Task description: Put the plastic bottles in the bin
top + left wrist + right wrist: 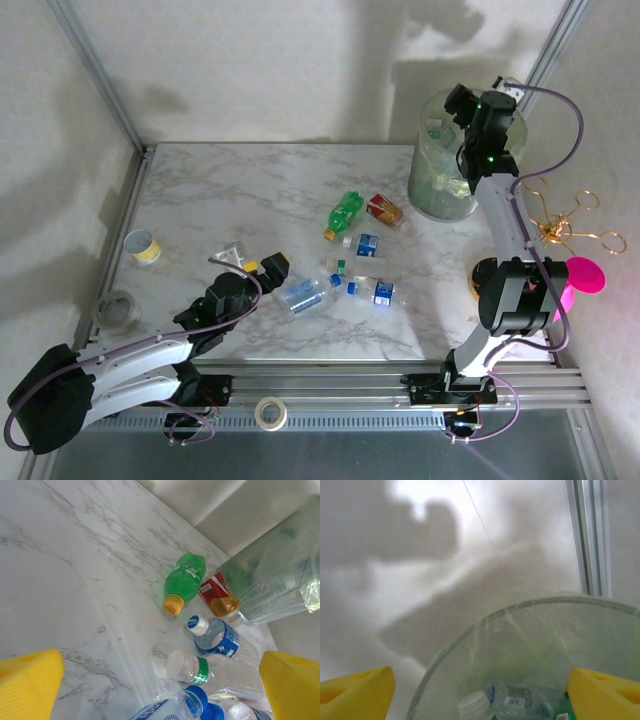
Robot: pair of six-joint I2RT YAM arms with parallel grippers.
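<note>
While the right gripper [480, 692] hangs over the open mouth of the bin [535, 605] at the far right of the table, its yellow fingers stand wide apart with nothing between them. A clear white-capped bottle [512, 700] lies in the bin just below it. The left gripper [160, 685], low at the near left, is also spread wide and empty. The loose bottles lie just beyond it towards the right. Nearest it are clear blue-capped ones. A blue-labelled bottle [220, 637] is farther off, and a green bottle [185, 580] with a yellow cap lies beside a red-labelled bottle [217, 594] close to the bin's wall. The bin is tall, round and translucent, with a pale green liner. The table [250, 190] is white marble with grey veins, backed by plain pale walls. A yellow-banded cup [143, 246] and a grey tape roll [118, 308] sit at its left edge.
</note>
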